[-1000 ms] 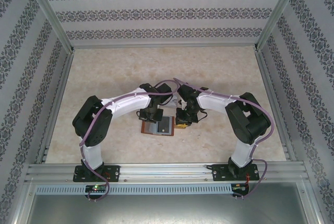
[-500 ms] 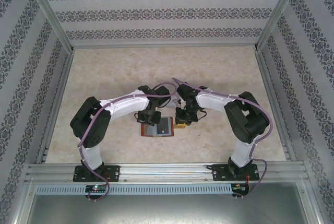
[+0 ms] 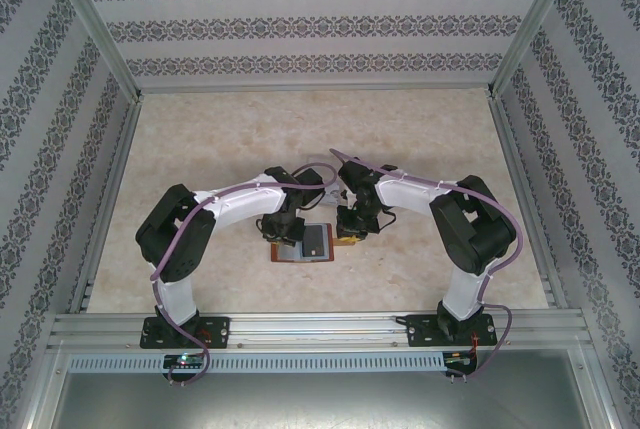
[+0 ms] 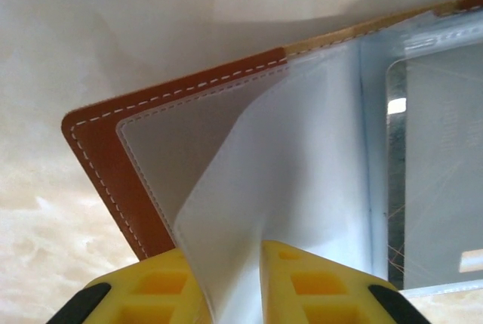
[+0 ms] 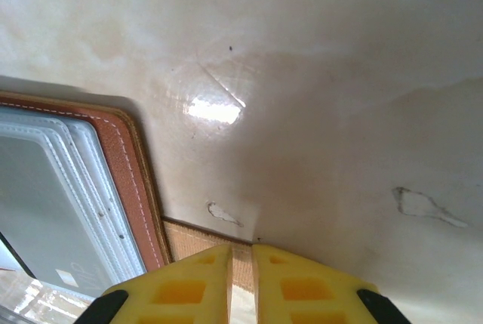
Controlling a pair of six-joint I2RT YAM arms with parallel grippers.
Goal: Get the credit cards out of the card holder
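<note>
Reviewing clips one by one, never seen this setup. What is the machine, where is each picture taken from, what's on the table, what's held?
The machine is a left arm and a right arm, bolted at the near edge of a table. The wide picture looks down from above and behind them. The close-ups come from wrist cameras, so the yellow blocks are each gripper's own fingers. On the table lies an open brown wallet with a grey card in a clear pocket. The left gripper has a clear sleeve rising between its fingers; whether it pinches it is unclear. The right gripper looks shut on the wallet's tan strap.
</note>
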